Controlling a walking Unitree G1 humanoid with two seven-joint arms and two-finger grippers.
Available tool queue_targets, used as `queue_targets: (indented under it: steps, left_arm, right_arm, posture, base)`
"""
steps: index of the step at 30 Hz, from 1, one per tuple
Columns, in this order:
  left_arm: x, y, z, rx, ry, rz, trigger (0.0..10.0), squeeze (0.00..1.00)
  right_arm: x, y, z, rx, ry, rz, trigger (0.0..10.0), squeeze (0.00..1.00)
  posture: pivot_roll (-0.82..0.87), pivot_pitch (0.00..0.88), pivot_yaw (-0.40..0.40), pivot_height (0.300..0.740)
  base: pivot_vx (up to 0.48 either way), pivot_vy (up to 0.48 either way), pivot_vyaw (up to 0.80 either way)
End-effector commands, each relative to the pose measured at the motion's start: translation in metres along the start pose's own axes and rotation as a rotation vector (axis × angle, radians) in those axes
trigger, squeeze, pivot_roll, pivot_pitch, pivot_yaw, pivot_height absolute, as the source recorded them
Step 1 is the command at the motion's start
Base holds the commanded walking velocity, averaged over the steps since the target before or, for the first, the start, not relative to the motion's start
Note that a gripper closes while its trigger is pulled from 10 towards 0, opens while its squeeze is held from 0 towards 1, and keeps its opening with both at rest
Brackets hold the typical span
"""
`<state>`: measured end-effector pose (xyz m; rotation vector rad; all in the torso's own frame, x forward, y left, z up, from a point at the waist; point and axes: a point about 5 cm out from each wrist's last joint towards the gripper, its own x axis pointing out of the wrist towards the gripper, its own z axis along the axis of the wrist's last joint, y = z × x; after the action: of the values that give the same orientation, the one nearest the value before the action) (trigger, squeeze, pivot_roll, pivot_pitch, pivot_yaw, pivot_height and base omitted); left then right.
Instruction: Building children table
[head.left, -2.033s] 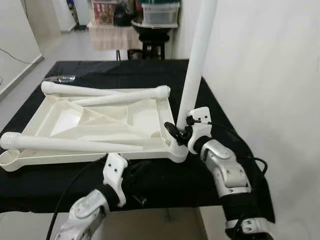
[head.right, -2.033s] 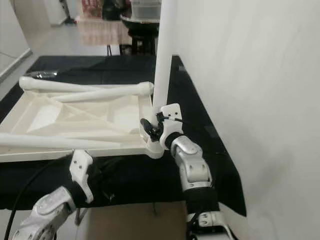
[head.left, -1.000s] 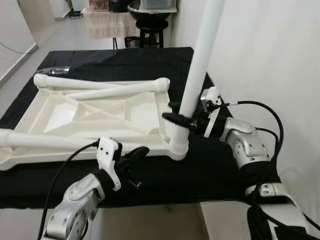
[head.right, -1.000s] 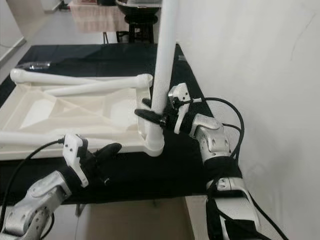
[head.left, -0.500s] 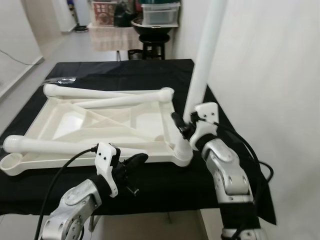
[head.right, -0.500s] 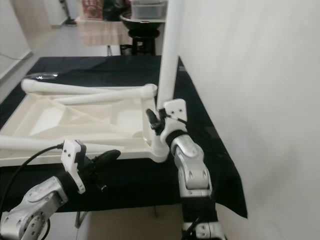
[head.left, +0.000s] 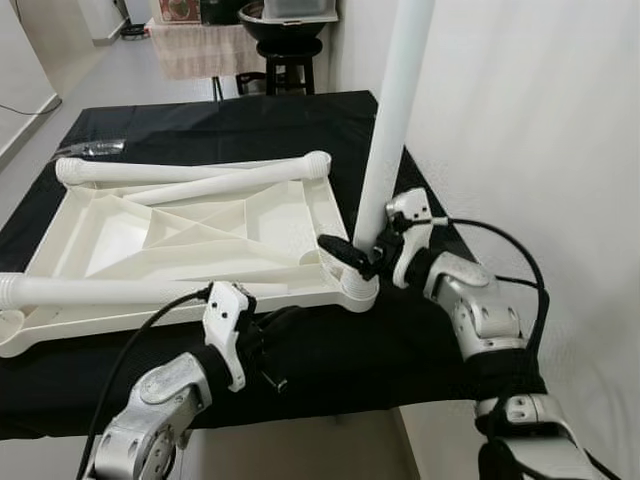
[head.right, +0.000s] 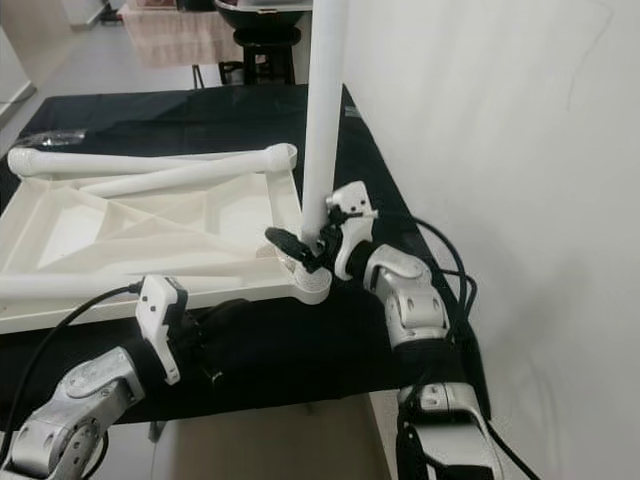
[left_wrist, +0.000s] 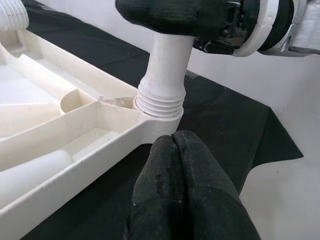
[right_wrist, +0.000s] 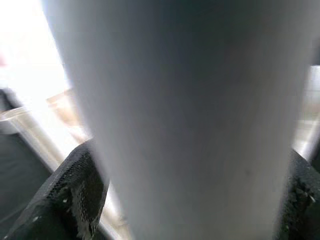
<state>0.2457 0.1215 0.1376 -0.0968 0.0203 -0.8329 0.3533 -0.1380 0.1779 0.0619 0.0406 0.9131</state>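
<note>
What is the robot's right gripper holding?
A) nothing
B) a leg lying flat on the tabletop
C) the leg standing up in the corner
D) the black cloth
C: the right gripper is clamped round the upright white leg, just above the corner socket of the upside-down tabletop.

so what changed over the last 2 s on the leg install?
The right gripper stayed clamped on the upright table leg near its base, but its wrist swung back and forth around the leg, as if screwing it into the corner socket. The left gripper, shut, barely moved, staying near the tabletop's near rim. The tabletop and the loose legs lying on it stayed put.
</note>
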Motion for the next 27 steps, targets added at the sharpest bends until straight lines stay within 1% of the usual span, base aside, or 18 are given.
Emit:
queue_targets:
  steps: [1,2,3,4,7,10,15,16,17,18,19,20,21,22,23,26,27]
  left_arm:
    - [-0.001,0.0,-0.002,0.008,0.022,-0.007,10.0,0.0]
    - [0.0,0.0,-0.002,0.006,0.019,-0.007,10.0,0.0]
    - [0.0,0.0,-0.002,0.006,0.019,-0.007,10.0,0.0]
    - [0.001,-0.001,-0.002,-0.001,0.018,-0.015,10.0,0.0]
    - [0.002,-0.001,-0.001,-0.004,0.019,-0.022,10.0,0.0]
    - [0.002,-0.001,-0.001,-0.005,0.018,-0.025,10.0,0.0]
    - [0.001,0.0,-0.001,-0.006,0.015,-0.022,10.0,0.0]
    - [0.001,0.001,-0.001,-0.007,0.015,-0.021,10.0,0.0]
    - [0.001,0.001,-0.001,-0.007,0.015,-0.021,10.0,0.0]
    - [0.001,0.002,-0.001,-0.007,0.016,-0.02,10.0,0.0]
    - [0.001,0.002,-0.001,-0.007,0.016,-0.02,10.0,0.0]
    - [0.0,0.002,-0.001,-0.007,0.016,-0.02,10.0,0.0]
    - [-0.001,0.004,0.0,-0.007,0.018,-0.02,10.0,0.0]
    - [-0.001,0.005,0.0,-0.006,0.019,-0.021,10.0,0.0]
    - [-0.001,0.006,0.0,-0.005,0.022,-0.023,10.0,0.0]
    - [-0.001,0.006,0.0,-0.009,0.019,-0.022,10.0,0.0]
    - [-0.001,0.007,0.0,-0.018,0.013,-0.02,10.0,0.0]
  right_arm:
    - [0.002,0.002,0.004,-0.01,-0.021,0.058,10.0,0.0]
    - [0.002,0.001,0.007,-0.018,-0.025,0.116,10.0,0.0]
    - [0.002,0.001,0.007,-0.018,-0.025,0.116,10.0,0.0]
    - [0.002,0.001,0.012,-0.003,-0.039,0.206,0.0,0.0]
    - [0.003,-0.001,0.015,0.005,-0.051,0.237,0.0,0.0]
    - [0.003,-0.003,0.016,-0.002,-0.061,0.234,0.0,0.0]
    - [-0.002,-0.001,0.006,-0.029,-0.041,0.177,0.0,0.0]
    - [-0.003,0.001,-0.002,-0.041,-0.015,0.119,0.0,0.0]
    - [-0.003,0.001,-0.002,-0.041,-0.015,0.119,0.0,0.0]
    - [-0.001,0.005,-0.013,-0.051,0.029,-0.022,0.0,0.0]
    - [-0.001,0.005,-0.013,-0.051,0.029,-0.022,0.0,0.0]
    - [0.0,0.007,-0.021,-0.061,0.057,-0.124,0.0,0.0]
    - [0.004,0.025,-0.039,0.014,0.115,-0.301,0.0,0.0]
    - [0.008,0.041,-0.043,0.016,0.12,-0.396,0.0,0.0]
    - [0.01,0.049,-0.037,-0.053,0.108,-0.433,0.0,0.0]
    - [0.013,0.049,-0.037,-0.042,0.11,-0.435,0.0,0.0]
    - [0.013,0.042,-0.04,-0.022,0.126,-0.44,0.0,0.0]
  posture:
    - [0.0,0.054,-0.038,0.74]
    - [0.0,0.056,-0.035,0.74]
    - [0.0,0.056,-0.035,0.74]
    - [0.0,0.06,-0.032,0.74]
    - [0.0,0.062,-0.033,0.74]
    - [0.0,0.065,-0.035,0.74]
    - [-0.01,0.07,-0.035,0.74]
    - [-0.02,0.072,-0.036,0.74]
    - [-0.02,0.072,-0.036,0.74]
    - [-0.03,0.076,-0.033,0.74]
    - [-0.03,0.076,-0.033,0.74]
    - [-0.03,0.076,-0.033,0.74]
    - [-0.04,0.085,-0.026,0.74]
    - [-0.04,0.089,-0.016,0.74]
    - [-0.04,0.089,-0.016,0.74]
    - [-0.07,0.076,-0.005,0.74]
    - [-0.07,0.078,-0.009,0.74]
  base:
    - [0.0,0.0,0.0]
    - [0.0,0.0,0.0]
    - [0.0,0.0,0.0]
    - [0.0,0.0,0.0]
    - [0.0,0.0,0.0]
    - [0.0,0.0,0.0]
    - [0.0,0.0,0.0]
    - [0.0,0.0,0.0]
    - [0.0,0.0,0.0]
    - [0.0,0.0,0.0]
    - [0.0,0.0,0.0]
    - [0.0,0.0,0.0]
    - [0.0,0.0,0.0]
    - [0.0,0.0,0.0]
    - [0.0,0.0,0.0]
    - [0.0,0.0,0.0]
    - [0.0,0.0,0.0]
